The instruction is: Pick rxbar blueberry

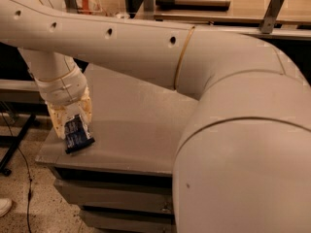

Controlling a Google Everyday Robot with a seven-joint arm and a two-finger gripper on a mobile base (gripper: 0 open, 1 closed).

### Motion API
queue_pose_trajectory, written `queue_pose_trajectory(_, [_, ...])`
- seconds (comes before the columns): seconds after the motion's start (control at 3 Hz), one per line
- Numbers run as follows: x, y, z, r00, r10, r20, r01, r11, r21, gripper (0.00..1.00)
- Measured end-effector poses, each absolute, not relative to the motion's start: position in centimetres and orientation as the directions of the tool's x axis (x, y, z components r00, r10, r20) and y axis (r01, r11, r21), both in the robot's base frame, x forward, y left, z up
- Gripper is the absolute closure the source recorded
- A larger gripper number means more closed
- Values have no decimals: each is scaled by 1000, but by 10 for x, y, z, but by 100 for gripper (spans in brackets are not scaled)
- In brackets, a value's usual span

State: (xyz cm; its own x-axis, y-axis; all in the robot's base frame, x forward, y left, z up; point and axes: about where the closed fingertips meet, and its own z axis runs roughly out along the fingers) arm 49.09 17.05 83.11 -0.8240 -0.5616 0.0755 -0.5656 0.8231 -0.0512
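The rxbar blueberry (pixel 77 135) is a flat bar in a dark navy wrapper with white print, at the front left corner of the grey table top (pixel 141 125). My gripper (pixel 72 121) hangs from the wrist at the left and has closed on the bar's upper end. The bar now stands tilted, its lower end near or just touching the table. The cream fingers (pixel 58 123) flank the bar on both sides. My large white arm fills the top and right of the view.
The table's front edge (pixel 107 166) and left edge are close to the bar. Drawers or shelves sit under the table. A wooden counter (pixel 243 4) with metal brackets runs along the back. A dark stand leg (pixel 14 144) is on the floor at left.
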Motion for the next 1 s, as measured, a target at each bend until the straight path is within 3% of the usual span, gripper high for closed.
queue_pose_trajectory(1.0, [498, 158, 835, -825, -562, 59, -565, 822, -74, 100])
